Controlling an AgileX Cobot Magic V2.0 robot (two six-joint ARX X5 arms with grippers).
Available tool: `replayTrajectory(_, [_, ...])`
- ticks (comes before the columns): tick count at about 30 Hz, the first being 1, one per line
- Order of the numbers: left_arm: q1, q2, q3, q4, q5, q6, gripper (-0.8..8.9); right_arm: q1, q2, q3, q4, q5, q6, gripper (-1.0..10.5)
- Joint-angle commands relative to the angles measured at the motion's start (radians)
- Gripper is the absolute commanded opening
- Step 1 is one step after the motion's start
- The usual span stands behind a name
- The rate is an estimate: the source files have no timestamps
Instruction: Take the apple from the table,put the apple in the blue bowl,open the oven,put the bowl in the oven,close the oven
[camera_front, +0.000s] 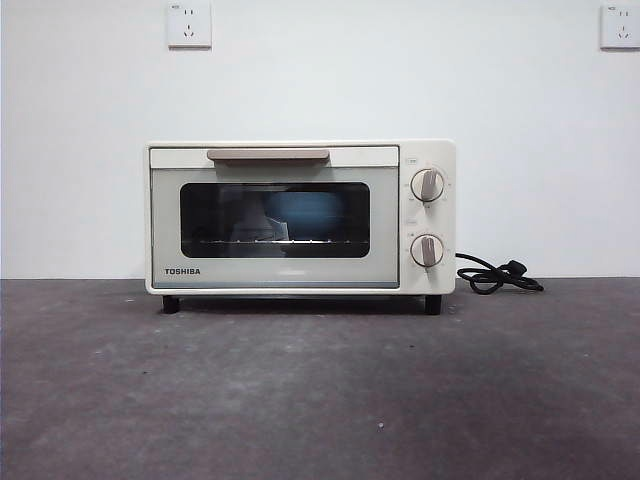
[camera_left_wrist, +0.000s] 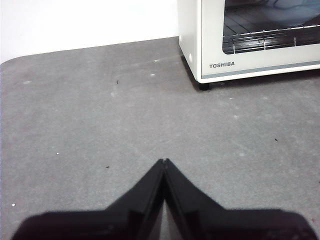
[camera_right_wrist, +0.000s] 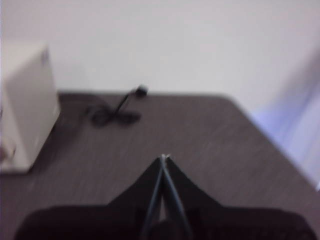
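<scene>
White wall and two sockets are backing a dark grey table (camera_front: 320, 390), where the Toshiba oven (camera_front: 300, 215) is standing square on its black feet with its door (camera_front: 274, 228) lying flush and its beige handle (camera_front: 268, 155) up at the top edge. Behind the dark glass the blue bowl (camera_front: 298, 214) is sitting on the wire rack (camera_front: 262, 241), so the last step looks done or all but done.

Both arms are off to the sides, out of the front view. The left gripper (camera_left_wrist: 164, 161) is hanging over bare table near the oven's front corner, its jaws pressed together and holding nothing. The right gripper (camera_right_wrist: 164, 158) is moving quickly by the oven's other side near the coiled power cord (camera_right_wrist: 112, 111), its jaws likewise together and empty.

To finish well, I would judge that the door's top edge needs checking for a full seat, with both arms kept clear of the handle.

Glare and tinted glass are hiding the bowl's inside, so the apple cannot be made out. The right wrist view is blurring badly, the left wrist view is cutting off most of the oven, and the latch cannot be seen.
</scene>
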Motion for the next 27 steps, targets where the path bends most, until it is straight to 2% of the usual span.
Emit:
replayTrajectory(1, [0.000, 0.000, -0.010, 0.006, 0.003, -0.004, -0.04, -0.029, -0.084, -0.145, 0.060, -0.081, 0.028, 0.0])
replayTrajectory(5, [0.000, 0.000, -0.010, 0.006, 0.003, -0.003, -0.04, -0.047, -0.176, -0.279, 0.129, -0.106, 0.039, 0.0])
replayTrajectory(11, [0.000, 0.000, -0.010, 0.006, 0.003, -0.004, -0.04, -0.065, -0.253, -0.362, 0.136, -0.048, 0.051, 0.0])
replayTrajectory(19, [0.000, 0.000, -0.010, 0.006, 0.003, -0.003, -0.04, -0.084, -0.299, -0.452, 0.136, -0.046, 0.098, 0.0])
replayTrajectory(27, [0.000, 0.000, -0.010, 0.006, 0.003, -0.003, -0.04, -0.083, -0.379, -0.453, 0.028, -0.048, 0.129, 0.0])
